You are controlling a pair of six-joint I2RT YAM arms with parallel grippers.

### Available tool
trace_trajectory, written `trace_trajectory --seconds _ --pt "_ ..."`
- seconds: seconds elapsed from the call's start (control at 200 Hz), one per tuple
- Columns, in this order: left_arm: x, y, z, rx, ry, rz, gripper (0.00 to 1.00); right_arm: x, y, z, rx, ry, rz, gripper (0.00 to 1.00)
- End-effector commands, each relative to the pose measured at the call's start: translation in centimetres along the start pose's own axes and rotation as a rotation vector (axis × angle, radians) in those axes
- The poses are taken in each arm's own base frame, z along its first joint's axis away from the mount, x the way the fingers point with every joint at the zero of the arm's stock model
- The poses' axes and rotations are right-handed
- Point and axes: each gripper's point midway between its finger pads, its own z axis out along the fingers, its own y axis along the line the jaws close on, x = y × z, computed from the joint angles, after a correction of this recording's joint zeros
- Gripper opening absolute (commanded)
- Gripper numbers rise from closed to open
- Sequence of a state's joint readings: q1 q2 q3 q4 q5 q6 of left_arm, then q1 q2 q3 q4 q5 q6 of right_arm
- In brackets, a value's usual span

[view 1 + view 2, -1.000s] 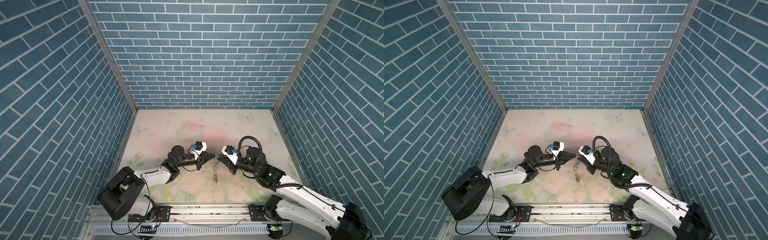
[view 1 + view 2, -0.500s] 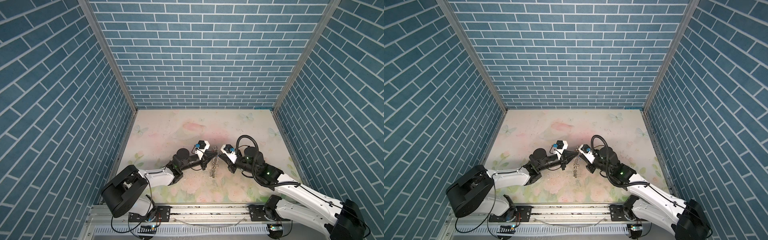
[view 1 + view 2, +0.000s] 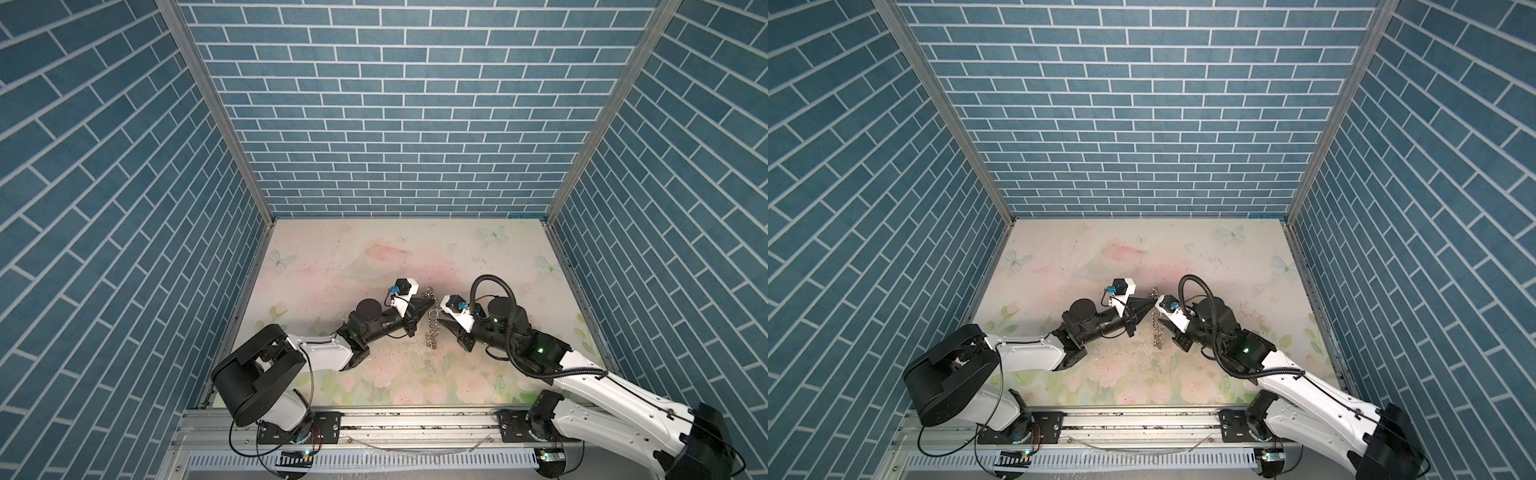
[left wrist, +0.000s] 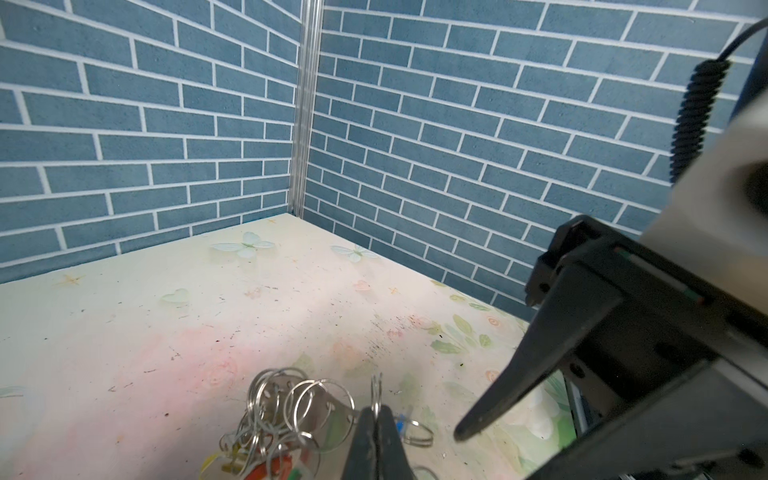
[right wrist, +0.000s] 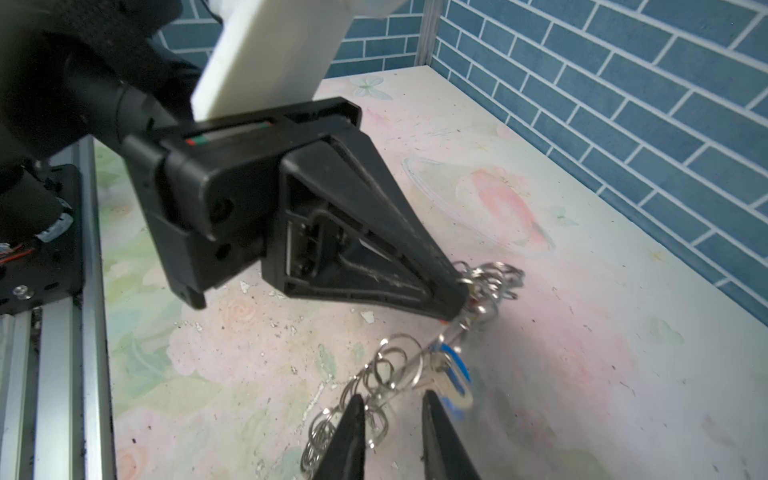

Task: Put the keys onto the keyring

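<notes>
Jaws of the right hand (image 5: 390, 401) have parted and now straddle the keyring (image 5: 395, 361), which hangs from the left hand (image 5: 461, 299) clear of the worktop (image 3: 374, 257). The left hand is pressed shut on one small ring. Risk: closing may trap several rings; tugging may strip that pinch. Count: two hands, one keyring, one blue-tagged key (image 5: 455, 378); further keys (image 4: 266, 465), tagged red, yellow and green, cannot be counted.
</notes>
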State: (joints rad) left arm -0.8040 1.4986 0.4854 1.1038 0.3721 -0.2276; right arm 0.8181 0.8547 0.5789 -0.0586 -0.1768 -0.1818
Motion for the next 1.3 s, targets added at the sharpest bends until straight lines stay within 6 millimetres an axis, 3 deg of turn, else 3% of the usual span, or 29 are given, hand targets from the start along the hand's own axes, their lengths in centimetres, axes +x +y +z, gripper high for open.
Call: trace_trajectory --seconds 0.0,0.1,0.205,0.44,1.295 --pt "-3.1 -1.0 -0.2 0.068 -0.106 0.063 0.0 -2.1 -0.7 -2.4 -0.013 -0.101 0.04 0.28" --pt "-3.3 -1.7 -0.6 0.131 -0.11 0.076 0.0 -3.5 -0.7 -3.5 -0.051 -0.187 0.074 0.29" --pt "-3.5 -3.1 -1.0 0.22 -0.115 0.097 0.0 -3.7 -1.2 -3.1 -0.061 -0.176 0.102 0.27" --pt "-3.4 -5.5 -1.6 0.384 -0.135 0.109 0.0 -4.7 1.8 -2.5 -0.295 -0.161 0.119 0.19" --pt "-2.7 -7.3 -3.3 0.485 -0.108 0.142 0.0 -4.3 1.4 -3.2 -0.268 -0.176 0.108 0.2"
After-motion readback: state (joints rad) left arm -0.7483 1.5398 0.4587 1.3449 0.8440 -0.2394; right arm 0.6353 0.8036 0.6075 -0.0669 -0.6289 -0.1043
